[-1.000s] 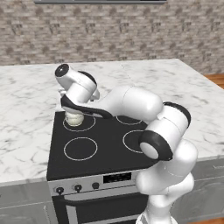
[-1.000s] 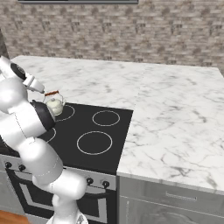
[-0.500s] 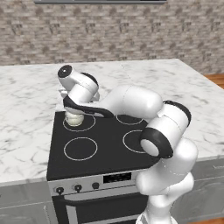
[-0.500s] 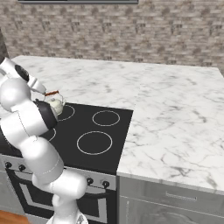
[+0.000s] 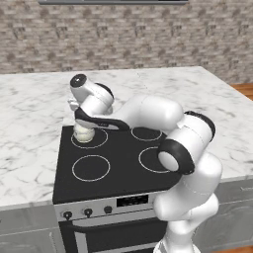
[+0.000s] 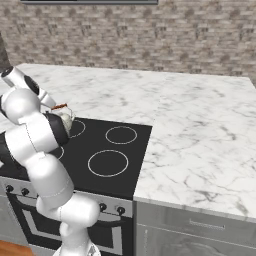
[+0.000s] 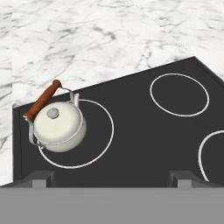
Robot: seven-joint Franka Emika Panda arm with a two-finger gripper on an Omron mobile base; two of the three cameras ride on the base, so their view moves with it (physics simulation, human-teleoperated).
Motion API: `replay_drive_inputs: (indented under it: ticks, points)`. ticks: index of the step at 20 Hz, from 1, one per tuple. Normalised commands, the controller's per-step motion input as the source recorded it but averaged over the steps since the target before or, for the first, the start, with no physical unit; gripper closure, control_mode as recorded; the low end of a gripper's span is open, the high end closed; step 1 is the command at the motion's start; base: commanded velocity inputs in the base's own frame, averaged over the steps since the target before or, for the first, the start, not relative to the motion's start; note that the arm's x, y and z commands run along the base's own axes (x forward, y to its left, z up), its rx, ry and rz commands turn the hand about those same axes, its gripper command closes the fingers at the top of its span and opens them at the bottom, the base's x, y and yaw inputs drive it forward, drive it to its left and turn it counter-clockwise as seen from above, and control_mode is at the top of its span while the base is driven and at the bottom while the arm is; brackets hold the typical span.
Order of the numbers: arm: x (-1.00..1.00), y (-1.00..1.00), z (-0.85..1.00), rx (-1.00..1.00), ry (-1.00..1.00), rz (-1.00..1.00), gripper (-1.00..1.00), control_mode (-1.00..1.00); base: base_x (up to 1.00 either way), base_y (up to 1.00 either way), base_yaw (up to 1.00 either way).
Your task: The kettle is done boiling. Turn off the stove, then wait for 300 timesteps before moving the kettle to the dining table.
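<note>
Marble bench with a black cooktop set into it

The white-and-grey veined bench runs along a brick wall and wraps the stove on both sides and behind. On the stove's black glass, a small cream kettle with a reddish-brown handle stands upright on the rear left burner ring, off-centre in it; the other three rings are bare.

kettle: cream-white, reddish-brown handle | stove: black, white burner rings | counter: white-grey veined marble
</note>
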Motion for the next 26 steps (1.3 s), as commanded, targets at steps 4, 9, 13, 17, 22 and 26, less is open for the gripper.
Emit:
replay_drive_inputs:
  ticks: [4, 9, 13, 17, 22, 26]
  points:
    - [0.24, 0.03, -0.06, 0.03, 0.0, 0.0, -1.0, -1.0, 0.0, 0.0, 0.0]
    - [0.32, 0.06, -0.05, 0.02, 0.0, 0.0, -1.0, -1.0, 0.0, 0.0, 0.0]
    - [0.32, 0.11, -0.04, 0.02, 0.0, -0.01, -1.0, -1.0, 0.0, 0.0, 0.0]
    - [0.28, 0.18, -0.04, 0.03, 0.0, -0.02, -1.0, -1.0, 0.0, 0.0, 0.0]
    - [0.22, 0.2, -0.01, 0.04, 0.0, -0.02, -1.0, -1.0, 0.0, 0.0, 0.0]
    - [0.15, 0.09, -0.04, 0.02, 0.0, -0.01, -1.0, -1.0, 0.0, 0.0, 0.0]
